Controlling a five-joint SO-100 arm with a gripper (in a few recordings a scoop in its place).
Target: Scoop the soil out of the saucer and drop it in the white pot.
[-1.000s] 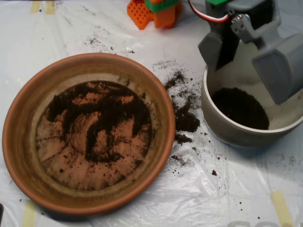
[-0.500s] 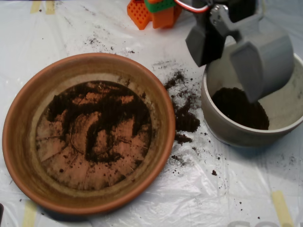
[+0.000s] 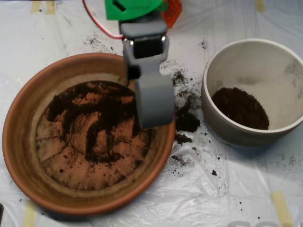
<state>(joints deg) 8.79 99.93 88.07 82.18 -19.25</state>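
1. Scoop [image 3: 155, 101] — over the saucer's [image 3: 19, 142] right rim; I read its shells as open and empty.
2. Soil [image 3: 102, 113] — thin smears on the saucer base; I'd open wide and bite low at the thickest patch.
3. White pot [image 3: 213, 71] — to the right, partly filled; spill lies between the two.

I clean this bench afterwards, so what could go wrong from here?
1. The scoop sits over the saucer's right rim; it could clip the rim while going down.
2. The soil lies thin and smeared, so a pass may gather little.
3. Spilled soil already lies between saucer and white pot; another carry could add more.
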